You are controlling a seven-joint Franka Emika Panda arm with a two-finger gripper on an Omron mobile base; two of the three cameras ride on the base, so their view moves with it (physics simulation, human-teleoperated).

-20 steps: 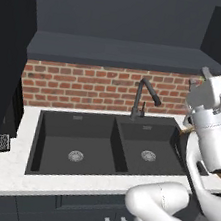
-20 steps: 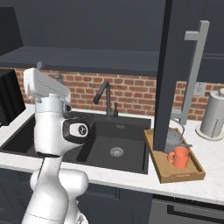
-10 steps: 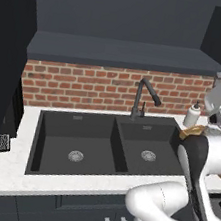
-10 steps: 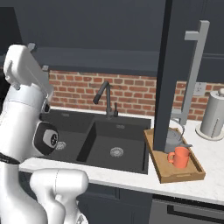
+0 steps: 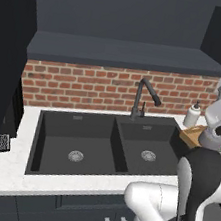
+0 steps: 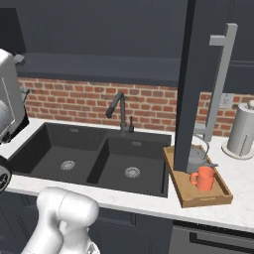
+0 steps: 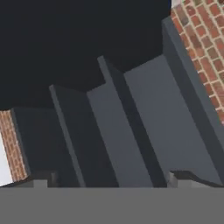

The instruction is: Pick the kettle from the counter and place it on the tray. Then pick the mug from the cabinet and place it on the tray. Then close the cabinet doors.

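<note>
The mug point(image 6: 203, 178) and kettle point(image 6: 197, 158) sit on the tray point(image 6: 198, 195) on the surface point(image 6: 238, 198), under an open door point(image 6: 196, 74); the pincer point(image 7: 109, 183), wide open and empty, faces dark cabinet panels point(image 7: 131, 131), well apart from them.

Black double sink point(image 5: 101, 149) with two round drains. Dark faucet point(image 6: 119, 111) behind divider, spout bent forward. Red brick wall point(image 5: 96, 87) behind it. White soap bottle point(image 5: 192, 115) right of faucet, near wall. Pale grey cylinder point(image 6: 242, 130) at far right, on round base. White outlet point(image 6: 226, 100) on brick, left of cylinder. Dark drawer fronts point(image 5: 60, 213) below.
</note>
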